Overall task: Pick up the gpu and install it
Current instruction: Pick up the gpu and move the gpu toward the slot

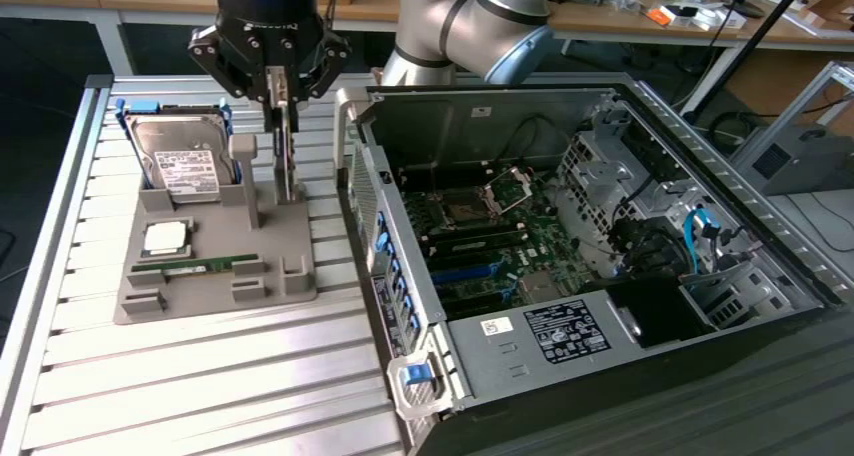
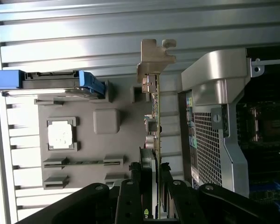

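Wrist view showed the black gripper (image 2: 155,172) clamped on the gpu (image 2: 155,112), a thin dark circuit card with silver bracket, upright over the grey moulded holder (image 2: 88,140); gripped so narrowly, it could likely twist and snag the silver metal computer case (image 2: 214,93) alongside.

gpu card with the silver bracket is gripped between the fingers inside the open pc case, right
Not inside the case. The thin dark gpu card with the silver end bracket is gripped between the fingers above the grey plastic parts holder, outside the open metal computer case, to the exterior view's left of it. The exterior view shows this.
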{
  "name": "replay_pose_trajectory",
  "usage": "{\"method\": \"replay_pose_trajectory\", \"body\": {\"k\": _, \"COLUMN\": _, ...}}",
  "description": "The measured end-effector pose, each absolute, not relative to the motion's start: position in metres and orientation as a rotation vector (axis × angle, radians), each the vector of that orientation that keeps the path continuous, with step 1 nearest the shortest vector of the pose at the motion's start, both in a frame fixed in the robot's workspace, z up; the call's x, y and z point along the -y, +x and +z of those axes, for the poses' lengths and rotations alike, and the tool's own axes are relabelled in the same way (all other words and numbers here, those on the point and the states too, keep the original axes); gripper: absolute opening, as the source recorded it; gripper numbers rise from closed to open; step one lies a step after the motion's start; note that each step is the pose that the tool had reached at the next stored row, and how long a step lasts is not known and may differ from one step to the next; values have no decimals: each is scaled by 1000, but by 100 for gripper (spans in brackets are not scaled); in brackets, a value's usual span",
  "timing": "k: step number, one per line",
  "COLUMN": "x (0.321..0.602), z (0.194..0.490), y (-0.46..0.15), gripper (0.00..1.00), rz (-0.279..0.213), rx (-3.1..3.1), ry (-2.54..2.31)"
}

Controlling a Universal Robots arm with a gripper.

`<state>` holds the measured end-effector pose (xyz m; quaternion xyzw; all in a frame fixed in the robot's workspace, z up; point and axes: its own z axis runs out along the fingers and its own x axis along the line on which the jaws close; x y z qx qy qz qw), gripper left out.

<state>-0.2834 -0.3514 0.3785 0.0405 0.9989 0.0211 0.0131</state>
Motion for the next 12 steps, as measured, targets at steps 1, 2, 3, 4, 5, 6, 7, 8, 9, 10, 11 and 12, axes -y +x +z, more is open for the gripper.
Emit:
{"method": "replay_pose_trajectory", "body": {"k": 1, "x": 351, "z": 379, "y": -283, "gripper": 27, "rz": 66, "rx": -3112, "ry": 126}}
{"method": "replay_pose_trajectory", "body": {"k": 2, "x": 351, "z": 380, "y": -283, "gripper": 27, "rz": 66, "rx": -3112, "ry": 126}}
{"method": "replay_pose_trajectory", "body": {"k": 3, "x": 351, "z": 381, "y": -283, "gripper": 27, "rz": 66, "rx": -3112, "ry": 126}}
{"method": "replay_pose_trajectory", "body": {"k": 4, "x": 351, "z": 382, "y": -283, "gripper": 27, "rz": 66, "rx": -3112, "ry": 126}}
{"method": "replay_pose_trajectory", "body": {"k": 5, "x": 351, "z": 383, "y": -283, "gripper": 27, "rz": 66, "rx": -3112, "ry": 126}}
{"method": "replay_pose_trajectory", "body": {"k": 6, "x": 351, "z": 384, "y": -283, "gripper": 27, "rz": 66, "rx": -3112, "ry": 126}}
{"method": "replay_pose_trajectory", "body": {"k": 7, "x": 351, "z": 385, "y": -283, "gripper": 27, "rz": 66, "rx": -3112, "ry": 126}}
{"method": "replay_pose_trajectory", "body": {"k": 8, "x": 351, "z": 386, "y": -283, "gripper": 27, "rz": 66, "rx": -3112, "ry": 126}}
{"method": "replay_pose_trajectory", "body": {"k": 9, "x": 351, "z": 387, "y": -283, "gripper": 27, "rz": 66, "rx": -3112, "ry": 126}}
{"method": "replay_pose_trajectory", "body": {"k": 10, "x": 351, "z": 388, "y": -283, "gripper": 27, "rz": 66, "rx": -3112, "ry": 126}}
{"method": "replay_pose_trajectory", "body": {"k": 11, "x": 351, "z": 389, "y": -283, "gripper": 27, "rz": 66, "rx": -3112, "ry": 126}}
{"method": "replay_pose_trajectory", "body": {"k": 12, "x": 351, "z": 390, "y": -283, "gripper": 27, "rz": 66, "rx": -3112, "ry": 126}}
